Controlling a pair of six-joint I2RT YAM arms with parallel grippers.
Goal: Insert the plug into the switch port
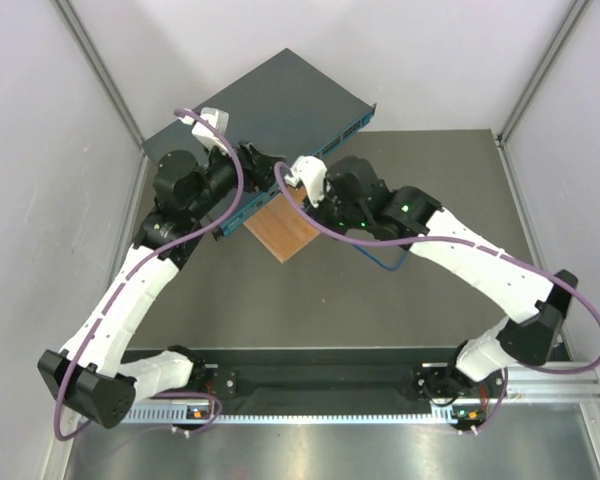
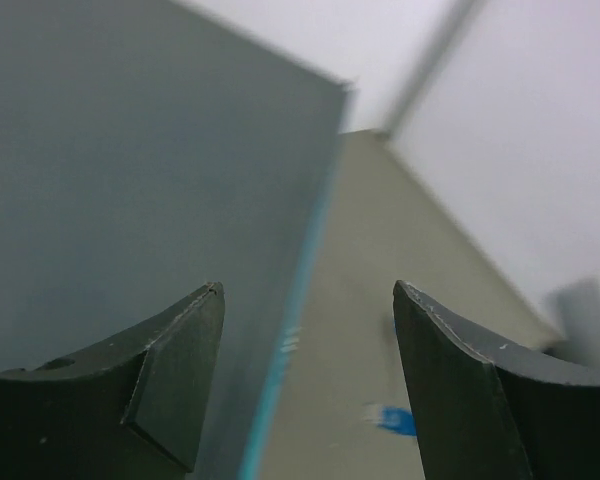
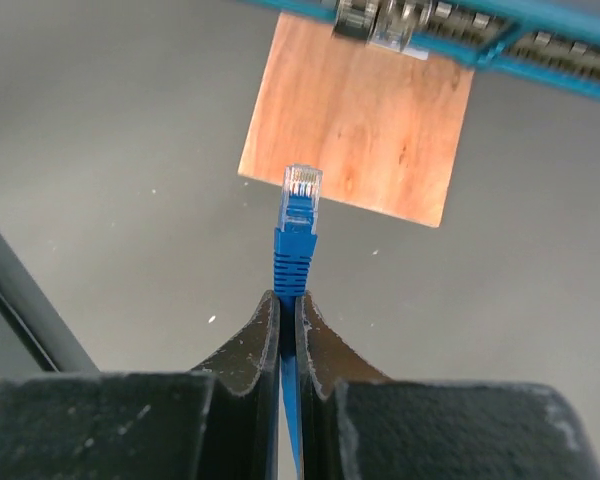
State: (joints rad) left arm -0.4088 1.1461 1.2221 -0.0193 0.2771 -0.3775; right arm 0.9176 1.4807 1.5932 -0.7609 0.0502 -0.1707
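Pinched on the blue cable point(image 3: 293, 262) just below the plug point(image 3: 302, 186), between the 2 near-shut fingers of the right gripper point(image 3: 288, 318), with the clear tip standing free above the fingertips. Aimed at the port row of the switch point(image 3: 545, 52) and short of it, above a wooden square point(image 3: 365, 125) lying on the table point(image 1: 380, 310) against the switch front. Spread wide at the left gripper point(image 2: 308, 290), held high in the air, gripping nothing.
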